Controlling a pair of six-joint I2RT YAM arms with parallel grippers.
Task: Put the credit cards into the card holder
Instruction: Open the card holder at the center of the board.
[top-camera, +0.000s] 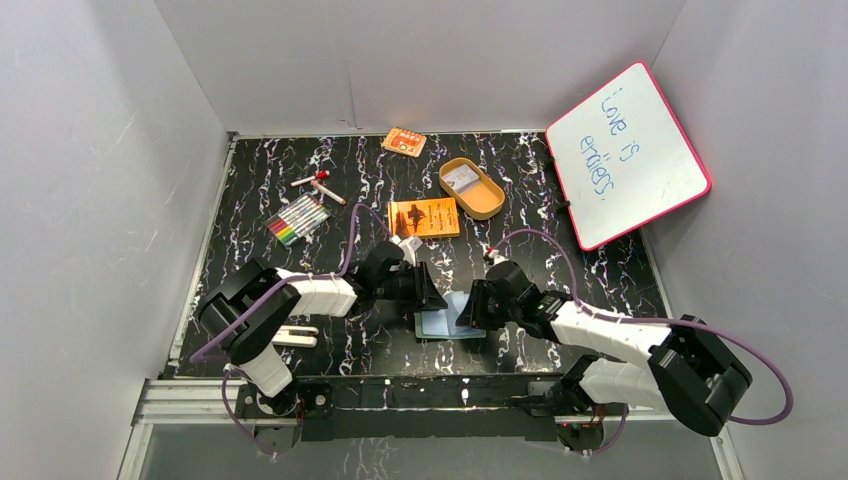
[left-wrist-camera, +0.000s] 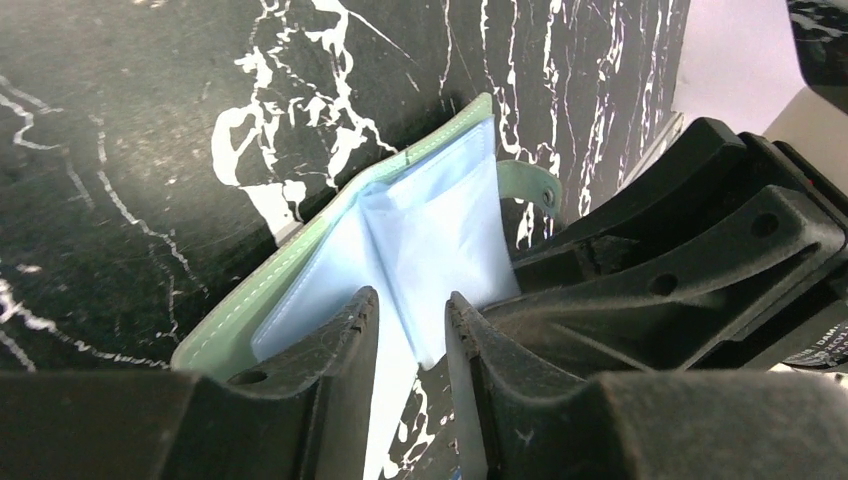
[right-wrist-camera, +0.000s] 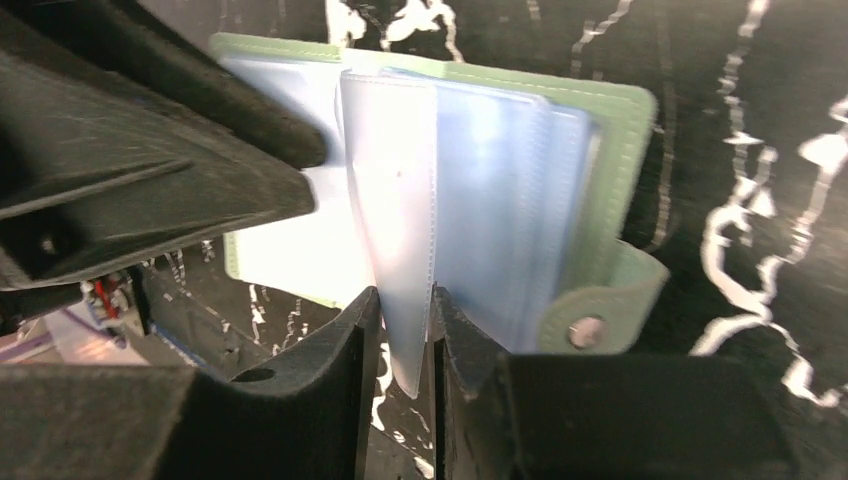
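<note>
The card holder (top-camera: 447, 324) lies open near the table's front edge, between my two grippers. Its green cover (left-wrist-camera: 262, 296) and pale blue pockets show in the left wrist view, and its snap tab (right-wrist-camera: 588, 330) in the right wrist view. My left gripper (top-camera: 430, 291) is at its left side, jaws (left-wrist-camera: 412, 305) a little apart around a blue pocket leaf without clamping it. My right gripper (top-camera: 476, 302) is at its right side, jaws (right-wrist-camera: 403, 300) part open around a clear pocket leaf (right-wrist-camera: 392, 200) that stands up. I see no credit card in either gripper.
An orange book (top-camera: 424, 217) lies behind the grippers. A tan oval tin (top-camera: 471, 187) with something flat inside stands to its right, a small orange item (top-camera: 404, 141) at the back, markers (top-camera: 298, 219) at the left, a pink-framed whiteboard (top-camera: 628, 155) at the right wall.
</note>
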